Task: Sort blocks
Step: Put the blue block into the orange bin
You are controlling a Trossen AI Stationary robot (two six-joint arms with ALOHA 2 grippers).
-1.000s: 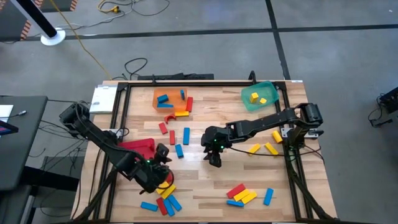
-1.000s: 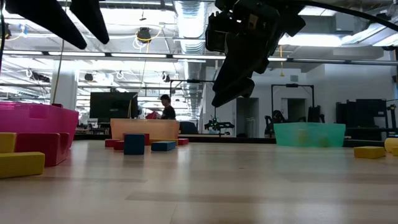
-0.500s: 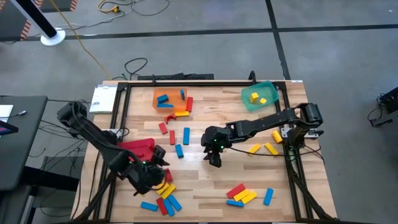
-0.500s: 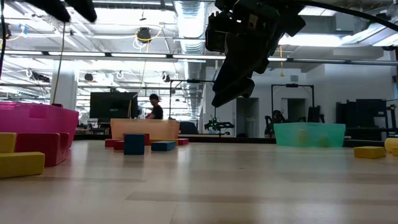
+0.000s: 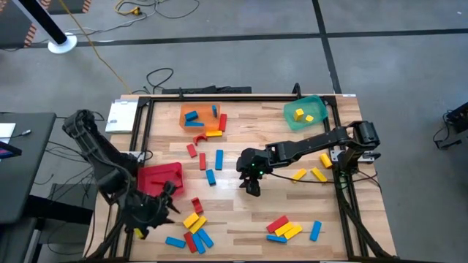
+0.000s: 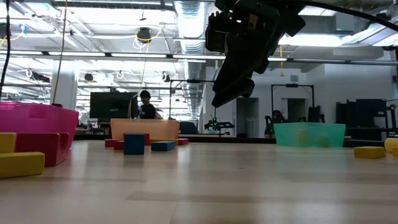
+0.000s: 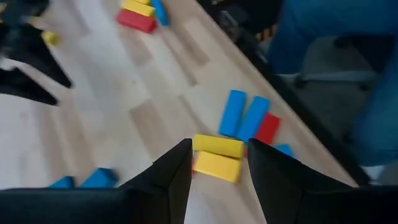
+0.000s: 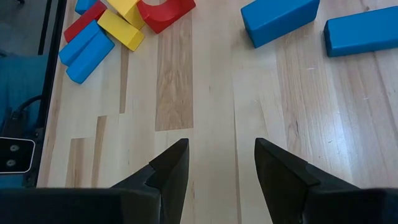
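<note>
Red, blue and yellow blocks lie flat in loose groups on the wooden table (image 5: 241, 212). One pile (image 5: 194, 226) lies near the front left, and its two yellow blocks (image 7: 216, 157) show on the table beyond my left fingertips. My left gripper (image 5: 170, 199) (image 7: 219, 144) hangs open above the table, left of that pile, with nothing between its fingers. My right gripper (image 5: 252, 188) (image 8: 221, 149) (image 6: 233, 93) hovers open over the table's middle. Two blue blocks (image 8: 280, 18) lie ahead of it.
A red bin (image 5: 161, 177) stands beside my left arm. An orange bin (image 5: 201, 117) with blue blocks is at the back, and a green bin (image 5: 306, 113) with yellow blocks at the back right. More blocks (image 5: 284, 228) lie near the front right, and yellow ones (image 5: 311, 174) at the right.
My left gripper has drawn back from the front-left pile toward the table's left edge and risen, turning as it went; it has left the top of the low view. Its finger gap looks the same. The pile's blocks lie where they were.
</note>
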